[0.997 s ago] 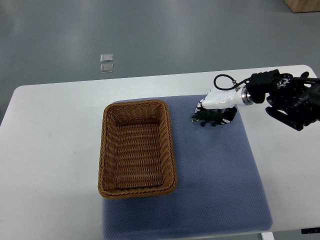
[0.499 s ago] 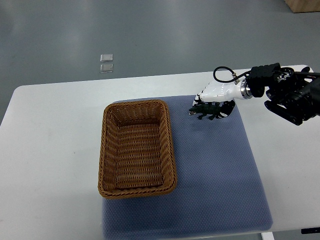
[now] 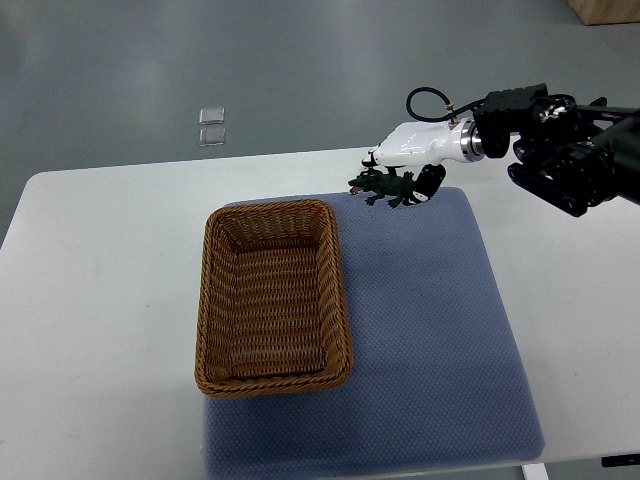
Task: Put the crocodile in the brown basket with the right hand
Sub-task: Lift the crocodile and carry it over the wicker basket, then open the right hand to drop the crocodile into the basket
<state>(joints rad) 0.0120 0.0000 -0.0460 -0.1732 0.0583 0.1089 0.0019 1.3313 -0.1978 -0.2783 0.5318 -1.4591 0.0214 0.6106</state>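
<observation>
A brown wicker basket (image 3: 204,300) stands empty on the left part of a blue-grey mat (image 3: 430,330) spread over the white table (image 3: 100,300). Beyond it, above the mat's far edge and to the right of the basket's far corner, the right hand (image 3: 420,150) has its white fingers closed around the dark green crocodile (image 3: 385,187), lifted clear of the mat. Two small clear squares (image 3: 212,125) lie on the grey floor behind the table.

One crocodile (image 3: 385,187), one brown basket (image 3: 205,300), one blue mat (image 3: 430,320), one table (image 3: 100,280), two clear floor squares (image 3: 213,115).
</observation>
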